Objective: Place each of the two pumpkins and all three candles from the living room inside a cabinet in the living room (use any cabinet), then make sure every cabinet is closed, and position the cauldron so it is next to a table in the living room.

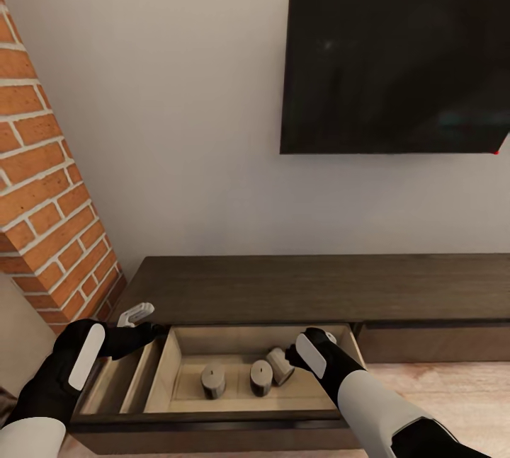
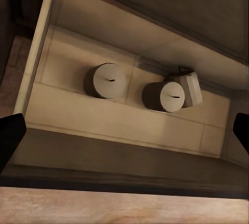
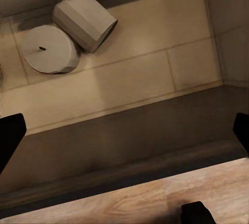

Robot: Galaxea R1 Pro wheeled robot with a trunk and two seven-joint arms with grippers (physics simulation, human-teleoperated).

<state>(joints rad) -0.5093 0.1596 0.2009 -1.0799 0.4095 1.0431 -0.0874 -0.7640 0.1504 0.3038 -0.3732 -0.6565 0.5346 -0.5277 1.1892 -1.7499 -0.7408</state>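
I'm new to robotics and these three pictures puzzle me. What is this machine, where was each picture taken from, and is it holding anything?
It is a simulated two-armed robot, steered by a person. The big picture looks down from its head: the left gripper and right gripper hover over an open drawer of a long dark cabinet, below a wall television and beside a brick column. The other two pictures come from cameras near each gripper, looking into the drawer. Inside lie three grey candles: two upright and a third tilted, leaning against the middle one. Both grippers look open and hold nothing; their dark fingertips show at the wrist pictures' edges.
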